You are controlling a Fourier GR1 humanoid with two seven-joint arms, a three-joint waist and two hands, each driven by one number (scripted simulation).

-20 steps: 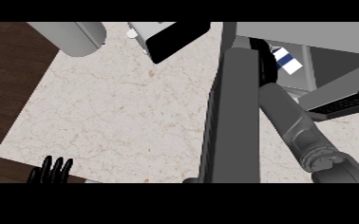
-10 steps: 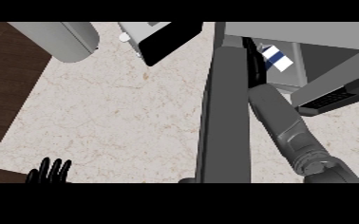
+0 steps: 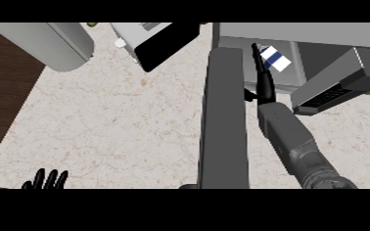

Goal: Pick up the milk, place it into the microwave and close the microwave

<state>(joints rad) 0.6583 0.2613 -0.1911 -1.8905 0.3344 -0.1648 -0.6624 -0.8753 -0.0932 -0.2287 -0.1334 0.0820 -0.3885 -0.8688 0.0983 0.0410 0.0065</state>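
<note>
Right hand (image 3: 263, 85) reaches toward one o'clock inside the microwave (image 3: 311, 32), beside the milk (image 3: 274, 58); I cannot tell its grip. Left hand (image 3: 45, 180) rests open at seven o'clock.

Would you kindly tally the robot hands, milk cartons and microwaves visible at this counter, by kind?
Hands: 2 (left hand at the lower left edge, right hand beside the milk)
Milk: 1 (milk, blue and white)
Microwaves: 1 (microwave, door open)
Total: 4
</note>
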